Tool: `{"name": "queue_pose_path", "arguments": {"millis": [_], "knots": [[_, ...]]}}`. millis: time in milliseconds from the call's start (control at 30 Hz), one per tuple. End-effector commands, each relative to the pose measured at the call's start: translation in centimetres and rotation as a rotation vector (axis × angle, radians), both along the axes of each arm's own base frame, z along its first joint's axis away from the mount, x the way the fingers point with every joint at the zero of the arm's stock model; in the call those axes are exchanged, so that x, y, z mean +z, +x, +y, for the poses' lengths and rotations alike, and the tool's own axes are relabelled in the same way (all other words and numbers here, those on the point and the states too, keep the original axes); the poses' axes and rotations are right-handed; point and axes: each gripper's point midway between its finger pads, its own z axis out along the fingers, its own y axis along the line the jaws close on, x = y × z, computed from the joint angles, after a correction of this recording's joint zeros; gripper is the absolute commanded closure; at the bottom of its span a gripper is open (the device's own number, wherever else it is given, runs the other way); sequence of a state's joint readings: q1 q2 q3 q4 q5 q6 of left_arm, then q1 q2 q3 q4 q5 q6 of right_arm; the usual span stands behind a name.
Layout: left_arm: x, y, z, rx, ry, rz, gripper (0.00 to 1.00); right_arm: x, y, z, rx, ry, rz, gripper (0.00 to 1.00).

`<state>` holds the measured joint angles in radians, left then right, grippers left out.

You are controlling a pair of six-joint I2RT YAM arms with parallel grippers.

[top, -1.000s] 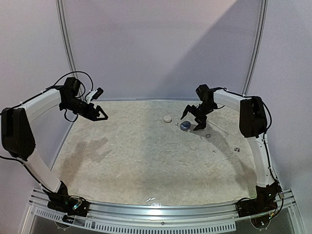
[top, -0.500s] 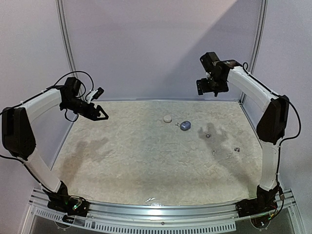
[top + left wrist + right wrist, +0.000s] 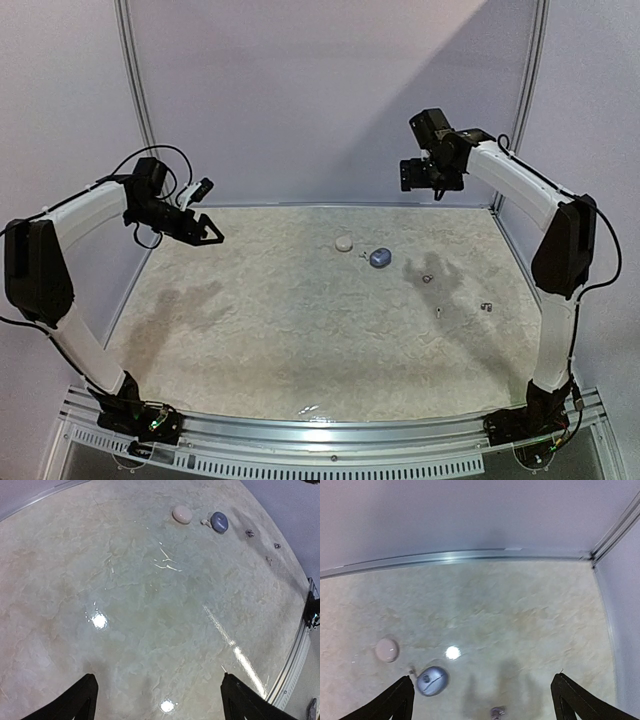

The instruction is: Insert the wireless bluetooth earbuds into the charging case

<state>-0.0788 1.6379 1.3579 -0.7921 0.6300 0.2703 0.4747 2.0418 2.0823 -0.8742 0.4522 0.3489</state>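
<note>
The blue oval charging case [image 3: 380, 257] [image 3: 219, 522] [image 3: 431, 680] lies on the table toward the back, right of centre. A tiny earbud [image 3: 204, 522] [image 3: 412, 671] lies against its left side. More grey-silver earbuds lie apart to its right [image 3: 427, 278] [image 3: 497, 712], and further right [image 3: 438, 312] [image 3: 487, 307]. My right gripper [image 3: 422, 188] [image 3: 482, 692] hangs open and empty, high above the table near the back wall. Far from the case, my left gripper [image 3: 205, 232] [image 3: 157, 690] hovers open and empty over the table's back left.
A pale round case [image 3: 344, 243] [image 3: 182, 514] [image 3: 386, 649] sits just left of the blue one. A metal rail [image 3: 470, 556] edges the table at the back wall, and a frame post [image 3: 528, 90] stands at the back right.
My right gripper has risen from beside the blue case to high up near the back wall, still open. The left arm has not moved.
</note>
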Motion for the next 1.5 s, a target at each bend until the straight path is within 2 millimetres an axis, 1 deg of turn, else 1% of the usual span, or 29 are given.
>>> {"name": "queue_pose_path", "arguments": {"millis": [0, 67, 100, 133, 167, 200, 267, 333, 367, 400, 533, 667, 733, 800, 833, 900, 967, 1067, 1133, 1200, 1333, 1467], "knots": [[-0.4, 0.4, -0.7, -0.007, -0.018, 0.007, 0.13, -6.8, -1.9, 6.1, -0.032, 0.335, 0.242, 0.04], [-0.5, 0.5, -0.8, -0.009, -0.022, 0.009, 0.13, -8.9, -2.0, 8.6, -0.026, 0.428, 0.309, 0.06], [-0.6, 0.5, -0.8, -0.010, -0.023, 0.012, 0.13, -10.5, -1.9, 9.8, -0.040, 0.483, 0.347, 0.09], [-0.5, 0.5, -0.9, -0.012, -0.024, 0.012, 0.13, -11.3, -2.1, 10.9, -0.031, 0.538, 0.384, 0.11], [-0.5, 0.6, -0.9, -0.013, -0.024, 0.011, 0.13, -12.4, -2.3, 11.4, -0.057, 0.571, 0.417, 0.13], [-0.6, 0.6, -0.9, -0.013, -0.025, 0.013, 0.13, -13.6, -2.3, 11.5, -0.092, 0.586, 0.442, 0.15], [-0.7, 0.6, -0.9, -0.013, -0.025, 0.015, 0.13, -15.0, -2.5, 11.4, -0.166, 0.611, 0.475, 0.20], [-0.6, 0.6, -0.9, -0.015, -0.026, 0.014, 0.13, -16.2, -2.8, 11.6, -0.224, 0.646, 0.512, 0.30], [-0.6, 0.6, -0.9, -0.015, -0.026, 0.014, 0.13, -16.5, -3.0, 11.7, -0.240, 0.656, 0.527, 0.32], [-0.6, 0.6, -0.9, -0.016, -0.028, 0.014, 0.13, -17.1, -3.3, 11.6, -0.268, 0.656, 0.542, 0.32], [-0.6, 0.8, -0.9, -0.018, -0.028, 0.009, 0.13, -19.2, -4.3, 10.2, -0.393, 0.627, 0.576, 0.31], [-0.6, 0.7, -1.0, -0.024, -0.035, 0.011, 0.13, -20.5, -4.8, 9.2, -0.491, 0.629, 0.602, 0.32], [-0.5, 0.6, -1.1, -0.033, -0.038, 0.008, 0.13, -21.5, -5.1, 9.1, -0.544, 0.646, 0.631, 0.34], [-0.4, 0.6, -1.1, -0.039, -0.038, 0.003, 0.13, -21.8, -5.0, 9.3, -0.583, 0.665, 0.644, 0.37], [-0.4, 0.6, -1.0, -0.040, -0.037, 0.001, 0.13, -21.8, -4.9, 9.4, -0.593, 0.667, 0.649, 0.37], [-0.3, 0.6, -0.9, -0.043, -0.039, -0.006, 0.12, -22.7, -5.1, 9.5, -0.621, 0.671, 0.675, 0.37], [-0.3, 0.6, -0.9, -0.046, -0.043, -0.010, 0.12, -23.2, -5.3, 9.4, -0.663, 0.677, 0.693, 0.36], [-0.3, 0.6, -0.9, -0.049, -0.059, -0.012, 0.12, -23.2, -5.2, 9.5, -0.678, 0.688, 0.691, 0.36], [-0.3, 0.7, -0.9, -0.050, -0.068, -0.011, 0.12, -23.2, -5.1, 9.7, -0.664, 0.697, 0.708, 0.31], [-0.5, 0.9, -0.7, -0.045, -0.069, -0.010, 0.12, -23.3, -5.3, 10.0, -0.670, 0.711, 0.723, 0.29], [-0.1, 1.3, -0.4, -0.038, -0.074, -0.024, 0.12, -23.7, -5.2, 9.9, -0.735, 0.750, 0.742, 0.28], [-0.1, 1.5, 0.1, -0.025, -0.075, -0.023, 0.12, -23.9, -4.8, 10.3, -0.758, 0.810, 0.768, 0.29]]}}
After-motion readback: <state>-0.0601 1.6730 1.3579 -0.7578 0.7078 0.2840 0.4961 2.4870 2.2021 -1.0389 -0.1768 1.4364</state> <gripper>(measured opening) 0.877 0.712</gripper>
